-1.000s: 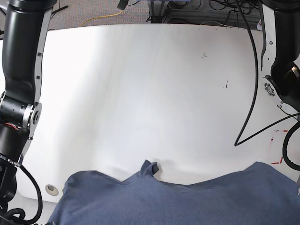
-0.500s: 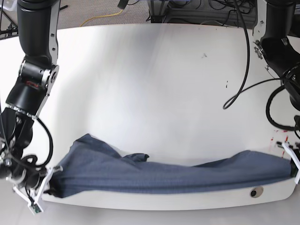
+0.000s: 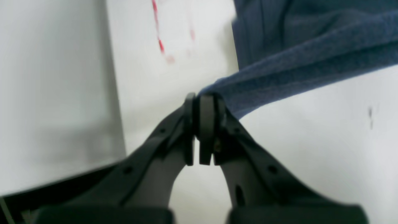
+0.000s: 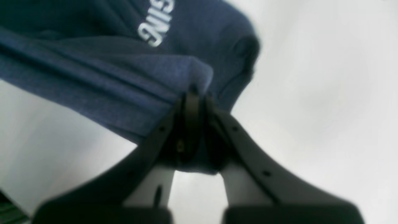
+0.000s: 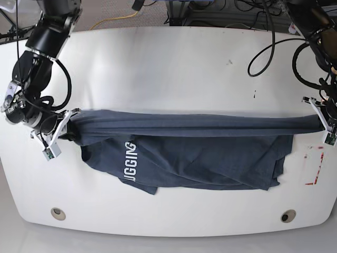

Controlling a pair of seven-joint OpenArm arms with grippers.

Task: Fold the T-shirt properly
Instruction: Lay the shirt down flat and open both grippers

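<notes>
One T-shirt point(image 5: 200, 158) lies stretched across the middle of the white table point(image 5: 168, 68), its upper edge pulled into a taut, nearly straight band from one side to the other, the rest draped below with white lettering point(image 5: 130, 161) showing near the base view's left. Two grippers hold it — the right gripper point(image 5: 67, 124) is clamped on the cloth at the base view's left end, close to that table edge, and the left gripper point(image 5: 322, 120) pinches the other end at the table's edge on the base view's right, jaws pressed together on a bunched corner. The far half of the table is bare white surface with a few small dark specks; the near strip below the shirt's hem is narrower. Two round holes point(image 5: 58, 213) sit at the near corners, and red marks point(image 5: 316, 166) lie beside the shirt's end.
</notes>
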